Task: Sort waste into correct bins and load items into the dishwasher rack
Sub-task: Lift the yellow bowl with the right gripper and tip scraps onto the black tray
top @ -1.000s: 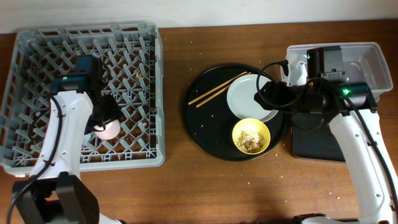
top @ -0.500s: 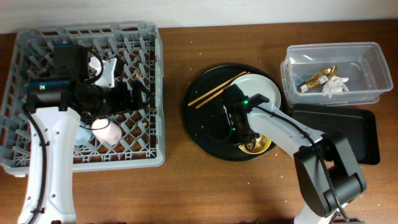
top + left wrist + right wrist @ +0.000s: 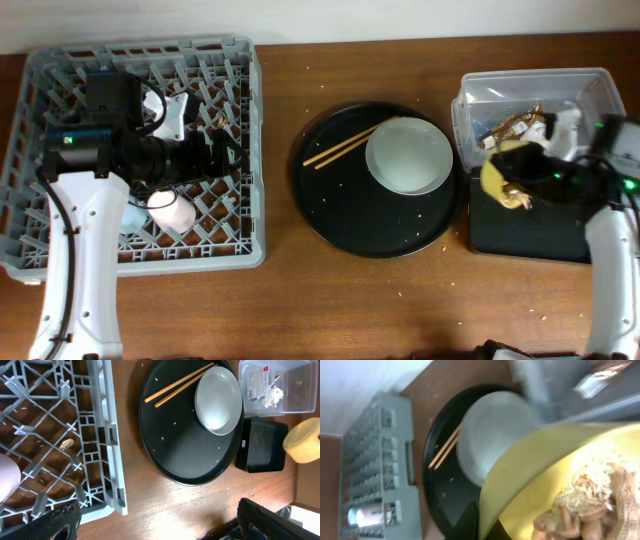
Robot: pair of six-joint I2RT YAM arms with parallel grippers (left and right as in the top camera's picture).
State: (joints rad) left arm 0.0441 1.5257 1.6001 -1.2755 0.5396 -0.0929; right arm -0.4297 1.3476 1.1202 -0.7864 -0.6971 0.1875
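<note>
My right gripper is shut on the rim of the yellow bowl, which hangs tilted over the black rectangular tray. In the right wrist view the bowl fills the lower right of the frame, with beige food scraps inside. The clear tub holds a gold wrapper and a napkin. The plate and chopsticks lie on the round black tray. My left gripper stands open over the dishwasher rack. The pink cup lies in the rack.
Crumbs dot the round tray and the wooden table around it. A small brown scrap sits on the rack's lattice floor. The rack's right wall stands beside the round tray.
My right gripper closed on the yellow bowl and carried it right, off the round tray, to above the black rectangular tray. My left gripper opened, left the pink cup in the rack and drew back.
</note>
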